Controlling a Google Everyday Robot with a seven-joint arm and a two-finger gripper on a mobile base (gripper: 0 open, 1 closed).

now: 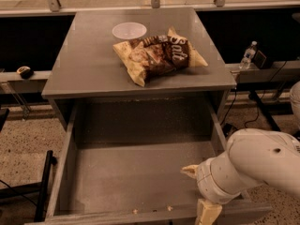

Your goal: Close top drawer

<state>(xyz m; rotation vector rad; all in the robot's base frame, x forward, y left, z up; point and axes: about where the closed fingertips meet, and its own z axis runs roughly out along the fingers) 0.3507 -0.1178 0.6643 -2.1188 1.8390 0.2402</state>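
Currently the drawer (126, 172) stands open; rigid, it should slide under a firm push on its front. Claw (199, 192), spread, straddles the drawer's front right edge.

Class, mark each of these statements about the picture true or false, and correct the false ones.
1. The top drawer is pulled out. True.
2. The chip bag lies inside the drawer. False: it lies on the tabletop, and the drawer holds only a few crumbs.
3. The gripper is at the drawer's front right corner, fingers apart. True.
4. The white dish sits in front of the chip bag. False: it sits behind the bag, toward the far edge.
5. The water bottle stands on the tabletop. False: it stands on a ledge to the right of the table.
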